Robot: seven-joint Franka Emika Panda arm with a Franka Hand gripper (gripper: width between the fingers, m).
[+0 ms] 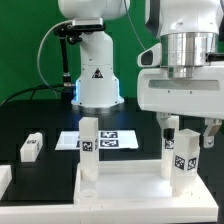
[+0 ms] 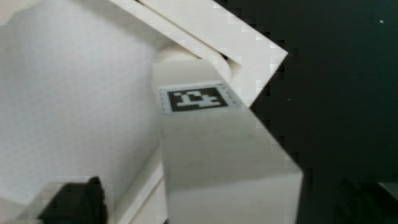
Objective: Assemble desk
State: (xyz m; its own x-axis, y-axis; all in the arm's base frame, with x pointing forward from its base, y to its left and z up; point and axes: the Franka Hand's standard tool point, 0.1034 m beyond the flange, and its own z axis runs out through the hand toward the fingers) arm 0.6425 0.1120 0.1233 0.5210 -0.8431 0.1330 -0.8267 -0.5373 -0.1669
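Observation:
The desk's white top panel (image 1: pixel 120 190) lies flat at the front of the table. Three white square leg posts stand upright on it, one toward the exterior view's left (image 1: pixel 90 150) and two toward its right (image 1: pixel 185 160). Each post carries black-and-white tags. My gripper (image 1: pixel 188 140) is lowered over the front right post with a finger on either side. The jaws stand open, with gaps to the post. In the wrist view this post (image 2: pixel 231 150) and its tag (image 2: pixel 199 98) fill the middle, with the panel (image 2: pixel 71 110) beside it. One dark fingertip (image 2: pixel 71 203) shows apart from the post.
A fourth, loose leg post (image 1: pixel 32 147) lies on the black table at the exterior view's left. The marker board (image 1: pixel 105 140) lies behind the panel. The robot's white base (image 1: pixel 98 75) stands at the back. A white block (image 1: pixel 3 180) sits at the left edge.

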